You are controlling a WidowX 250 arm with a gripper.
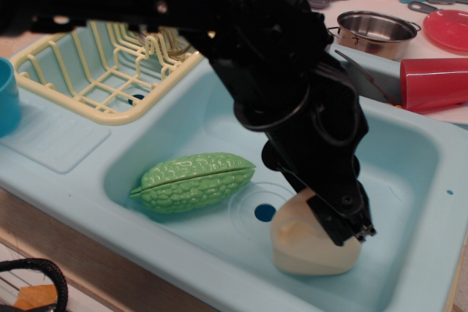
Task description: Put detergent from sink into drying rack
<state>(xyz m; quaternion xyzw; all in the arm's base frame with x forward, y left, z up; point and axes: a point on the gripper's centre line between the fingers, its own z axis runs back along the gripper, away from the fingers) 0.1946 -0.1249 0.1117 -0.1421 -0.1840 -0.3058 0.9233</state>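
While pressed down over the cream detergent (311, 246) standing in the sink (409, 180) beside the drain, black gripper (344, 228), grip state unclear, apparently mid-grasp; next, a firm close, lift, carry up-left to the rack (95, 82).

Detergent (307, 250) right of gourd (194, 181)

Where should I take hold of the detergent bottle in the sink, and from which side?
Grip the detergent bottle across its upper body near the neck, coming from above. It stands upright on the sink floor, its wide base is awkward to span, and the green gourd lies to one side. The hand is already over it; whether it has closed is hidden.
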